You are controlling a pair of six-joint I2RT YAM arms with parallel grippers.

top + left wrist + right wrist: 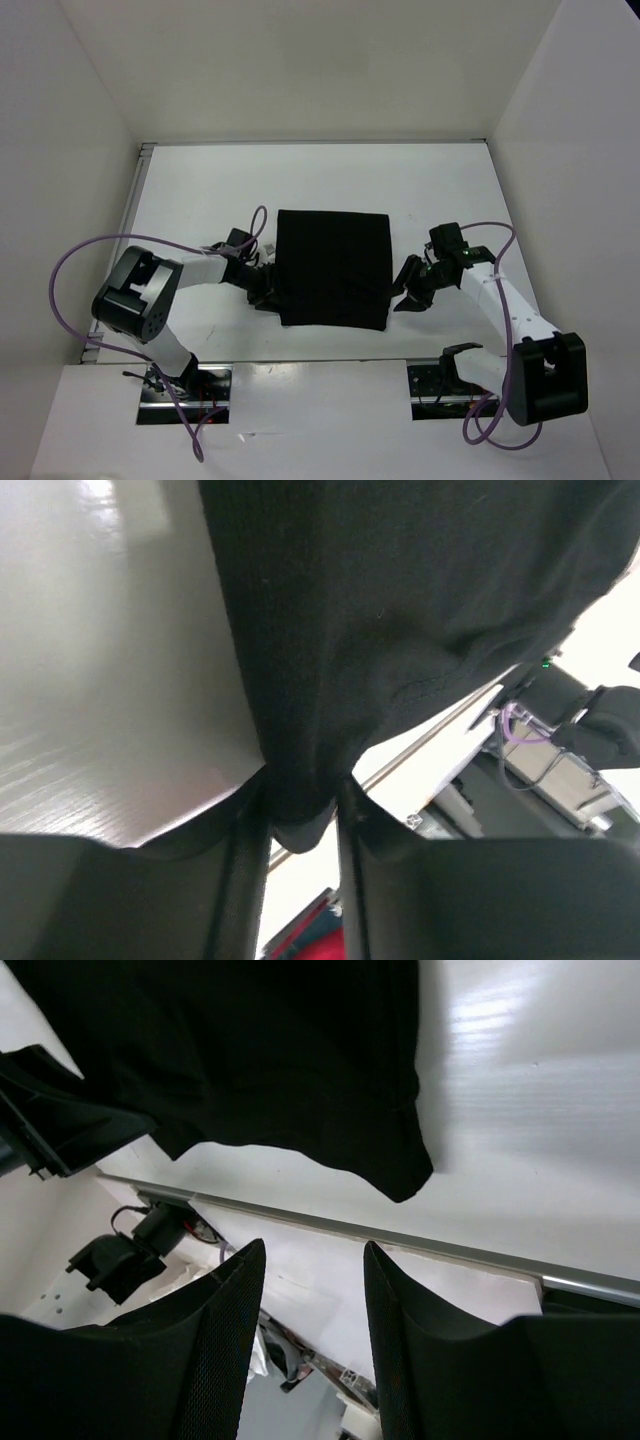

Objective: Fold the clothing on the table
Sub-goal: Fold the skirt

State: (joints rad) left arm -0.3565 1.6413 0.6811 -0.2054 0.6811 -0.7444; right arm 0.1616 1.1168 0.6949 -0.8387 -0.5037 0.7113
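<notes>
Bright, even overhead light throws only soft shadows. White glare streaks the desk (520, 1050) in both wrist views; their close foreground is soft, unfocused.

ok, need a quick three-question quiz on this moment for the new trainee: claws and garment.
1. True or false: the left claw has a bunch of the black garment pinched in its grip.
2. What sits between the jaws of the right claw? A) the garment's corner B) nothing C) the other claw
3. Short answer: in the top view, which corner of the garment is the right claw closest to?

Key:
1. True; fabric fills the gap between its jaws.
2. B; the jaws stand apart with only the table's front ledge and clutter behind.
3. The near right corner; the claw is just off it, not touching.
</notes>
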